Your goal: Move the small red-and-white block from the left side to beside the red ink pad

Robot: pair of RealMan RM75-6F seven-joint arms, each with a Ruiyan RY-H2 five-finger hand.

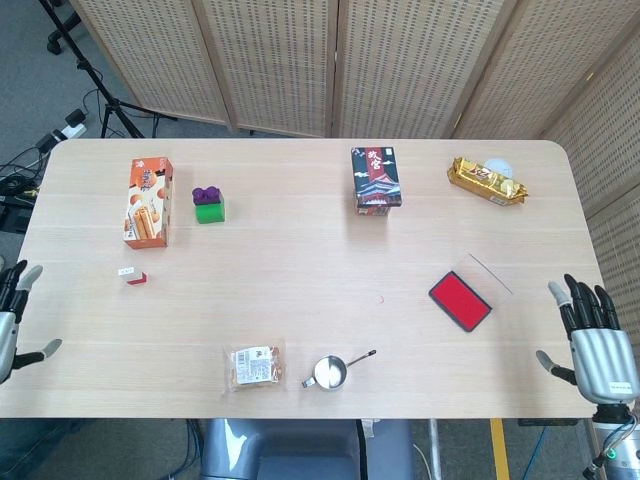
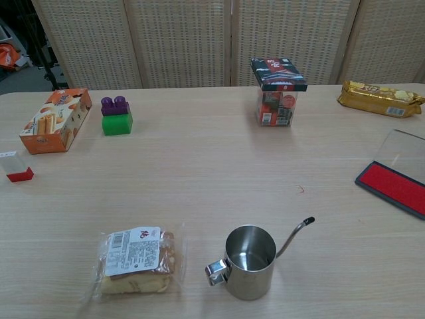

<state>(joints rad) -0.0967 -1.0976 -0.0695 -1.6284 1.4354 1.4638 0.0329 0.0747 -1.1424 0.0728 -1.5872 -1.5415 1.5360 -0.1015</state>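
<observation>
Block: the small red-and-white block [image 1: 133,276] lies alone near the left edge of the desk [image 1: 300,260], toward the near side of the orange snack box; in the chest view it sits at the far left, white top over a red base [image 2: 16,167].
Ink pad: the red ink pad [image 1: 460,300] rests near the right edge, its clear lid [image 1: 487,277] folded open behind it; well apart from the block, almost the whole desk between them.
Left hand: the left hand [image 1: 10,320] hangs over the left edge near the near-left corner, fingers spread, holding nothing, clear of the block.
Right hand: the right hand [image 1: 596,350] is over the right edge near the near-right corner, dark fingers apart and pointing away, empty, near the ink pad but not touching it.
Far side: orange snack box [image 1: 148,201] toward the far-left corner, with a green-and-purple toy brick [image 1: 208,205] just beside it; a dark printed box [image 1: 376,180] past the middle; a gold snack packet [image 1: 486,180] near the far-right corner.
Near edge: a wrapped pastry [image 2: 136,261] and a steel cup with a thin handle [image 2: 250,261] side by side, apart, around the middle of the near edge.
</observation>
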